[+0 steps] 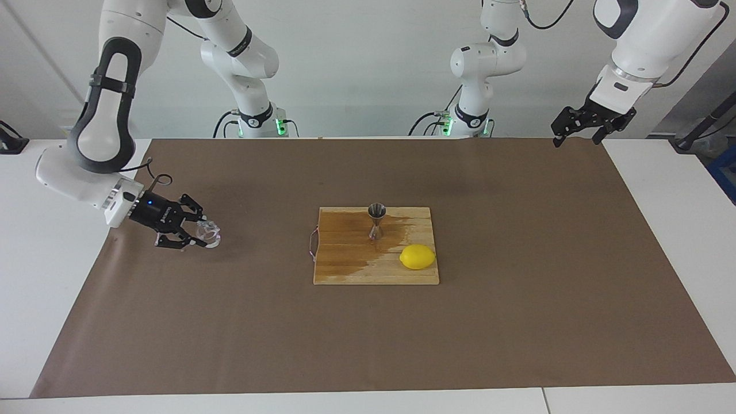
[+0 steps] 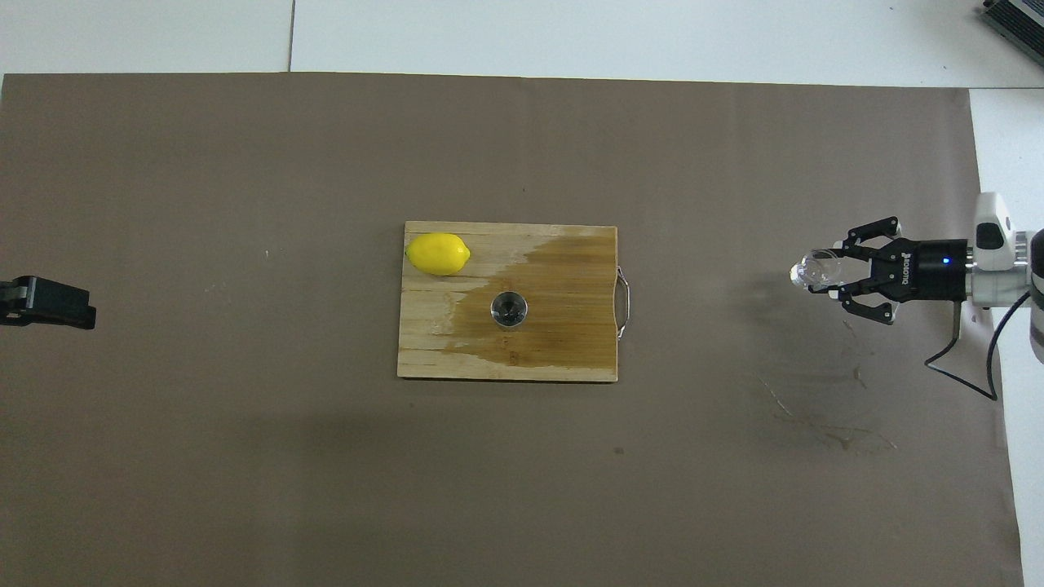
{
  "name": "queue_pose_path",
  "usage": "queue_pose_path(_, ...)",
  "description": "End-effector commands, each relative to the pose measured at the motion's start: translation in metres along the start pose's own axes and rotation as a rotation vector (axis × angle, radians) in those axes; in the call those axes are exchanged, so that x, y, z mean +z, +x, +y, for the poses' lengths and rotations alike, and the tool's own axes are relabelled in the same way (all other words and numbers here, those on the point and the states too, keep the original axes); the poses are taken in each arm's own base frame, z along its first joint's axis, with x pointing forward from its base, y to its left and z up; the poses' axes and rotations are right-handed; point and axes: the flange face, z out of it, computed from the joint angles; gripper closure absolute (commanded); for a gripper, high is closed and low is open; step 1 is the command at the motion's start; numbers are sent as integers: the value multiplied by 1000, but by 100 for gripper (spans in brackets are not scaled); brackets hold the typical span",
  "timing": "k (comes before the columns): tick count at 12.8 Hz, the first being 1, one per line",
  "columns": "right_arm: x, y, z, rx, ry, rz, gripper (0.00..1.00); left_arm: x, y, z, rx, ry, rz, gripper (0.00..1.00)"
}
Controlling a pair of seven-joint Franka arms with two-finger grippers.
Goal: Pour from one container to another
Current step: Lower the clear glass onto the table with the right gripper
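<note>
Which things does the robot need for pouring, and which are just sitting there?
For the pouring:
- glass cup, held in the right gripper over the brown mat
- steel jigger, upright on the wooden board

Just sitting there:
- lemon, on the board beside the jigger
- left gripper, waiting

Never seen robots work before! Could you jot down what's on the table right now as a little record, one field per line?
Surface: brown mat covering the table
Centre: wooden cutting board, partly darkened by a wet patch
On the board: steel jigger standing upright; lemon beside it, farther from the robots
Right gripper: shut on the glass cup, low over the mat toward the right arm's end
Left gripper: open, holding nothing, waiting over the mat's edge at the left arm's end
Cup contents: cannot tell
</note>
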Motion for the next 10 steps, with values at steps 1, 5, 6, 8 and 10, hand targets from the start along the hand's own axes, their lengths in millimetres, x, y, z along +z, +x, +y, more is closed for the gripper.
queue_pose_path(1,13,-15,-2,-27,-7,24,100,0,-7,-2,-6,12,-5,0)
queue_pose_path(5,36,-32,-7,-112,27,30,100,0,-7,-2,-6,12,-5,0)
queue_pose_path(6,40,-34,-10,-133,38,36,100,1,-7,-2,-6,11,-7,0)
queue_pose_path(8,43,-36,-15,-180,67,28,100,0,-7,-2,-6,12,-5,0)
queue_pose_path(10,47,-37,-19,-198,99,35,100,0,-7,-2,-6,12,-4,0)
